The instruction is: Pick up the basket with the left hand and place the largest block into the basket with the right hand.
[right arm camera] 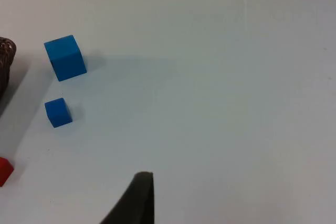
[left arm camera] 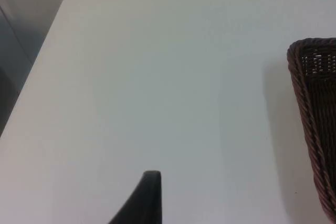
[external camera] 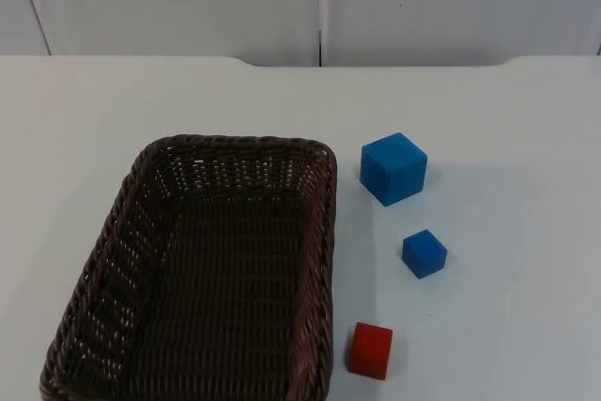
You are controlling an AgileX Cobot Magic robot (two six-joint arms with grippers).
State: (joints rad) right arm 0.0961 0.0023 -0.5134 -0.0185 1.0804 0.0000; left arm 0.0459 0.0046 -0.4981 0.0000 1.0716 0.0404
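A: Where is the largest block (external camera: 393, 168) found?

B: It is seen standing on the white surface (external camera: 507, 138), just beside the far right corner of the wicker basket (external camera: 324, 232), apart from it. A smaller blue block (external camera: 424, 253) lies nearer the camera, and a red block (external camera: 371, 350) nearer still, close to the basket's right rim.

A: How should the step in hand be done well?

B: The task is judged not yet begun; nothing is held. The basket's left rim would best be taken by the left claw (left arm camera: 149, 198) at mid-length, so that the basket hangs level. The big cube should be approached by the right claw (right arm camera: 139, 198) squarely across two flat faces, clear of the smaller blue one.

A: What is given by one view and not another?

B: The whole basket interior is laid out in the top view. From the left wrist, a corner of the rim is seen across bare surface; from the right wrist, all three blocks are seen well apart from the fingertip. Whether either claw is apart or together cannot be told.
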